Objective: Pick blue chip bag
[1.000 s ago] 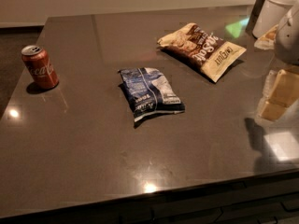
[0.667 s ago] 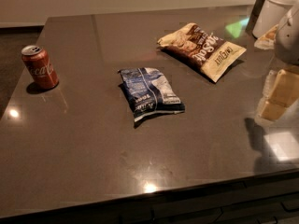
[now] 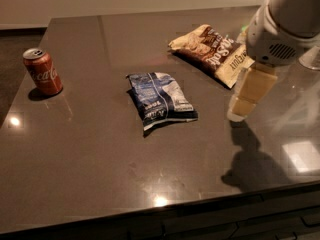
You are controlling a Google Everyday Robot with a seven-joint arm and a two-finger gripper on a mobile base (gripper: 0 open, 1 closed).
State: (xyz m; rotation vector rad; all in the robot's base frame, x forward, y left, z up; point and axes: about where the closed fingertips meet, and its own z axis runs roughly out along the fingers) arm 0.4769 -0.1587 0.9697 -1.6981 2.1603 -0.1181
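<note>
At centre frame on the dark, glossy worktop (image 3: 90, 154), the blue chip bag (image 3: 161, 101) lies flat and crinkled, its white and light-blue print panels facing up, in the same spot it held a second ago. The change is on the right: the robot's gripper (image 3: 240, 109), a pale tan, blocky piece hanging from the white arm housing (image 3: 280, 34), has swung in from the far right edge toward the middle and now hangs just right of the blue chip bag, apart from it and not touching it. Whether the gripper is released or clenched cannot be told from this angle. The white arm housing, earlier only a sliver at the right border, now fills the upper right corner of the frame. The gripper's dark shadow (image 3: 245, 159) on the worktop has shifted left with it, toward the lower centre right. Above the blue chip bag, in the upper centre right, the larger tan-and-brown snack bag (image 3: 212, 54) lies unmoved, its right end meeting the arm housing in the frame. At the far left, well apart from both bags, the red cola can (image 3: 42, 71) stands upright where it stood before.
</note>
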